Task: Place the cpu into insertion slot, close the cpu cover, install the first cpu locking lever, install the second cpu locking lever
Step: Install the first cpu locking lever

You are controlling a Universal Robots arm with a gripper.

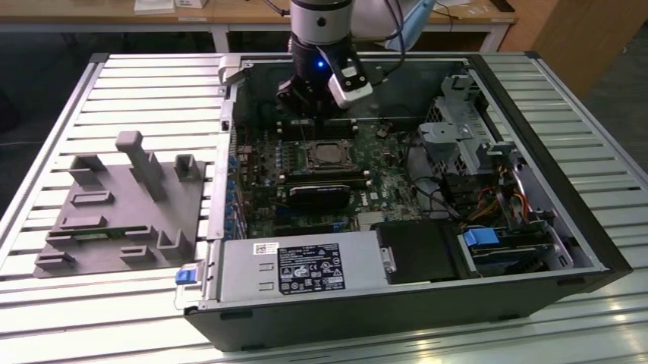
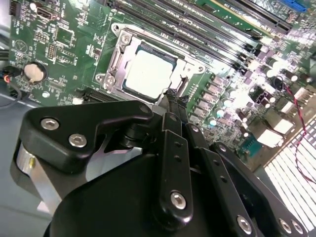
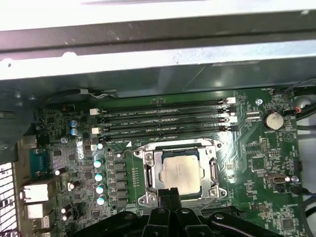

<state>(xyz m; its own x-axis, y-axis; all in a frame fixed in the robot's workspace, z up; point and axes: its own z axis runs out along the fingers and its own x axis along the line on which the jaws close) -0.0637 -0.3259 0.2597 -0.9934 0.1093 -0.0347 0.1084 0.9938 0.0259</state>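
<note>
The cpu (image 3: 180, 170) lies flat in the insertion slot (image 3: 213, 190) on the green motherboard, its pale metal top showing in both wrist views (image 2: 148, 74) and in the exterior view (image 1: 326, 154). The silver cpu cover (image 3: 148, 168) lies down around the chip, framing it (image 2: 114, 59). My gripper (image 3: 170, 194) hangs just over the socket's edge with its two black fingers pressed together, shut, with nothing seen between them. Its tip (image 2: 173, 98) sits at the rim of the socket. In the exterior view the gripper (image 1: 314, 115) stands inside the open computer case, just behind the socket.
Long black memory slots (image 3: 163, 116) run beside the socket. A black heatsink block (image 1: 316, 199) sits in front of it. The power supply (image 1: 294, 269), drive cage (image 1: 466, 129) and case walls close in the board. A grey fixture (image 1: 121, 205) lies outside at the exterior view's left.
</note>
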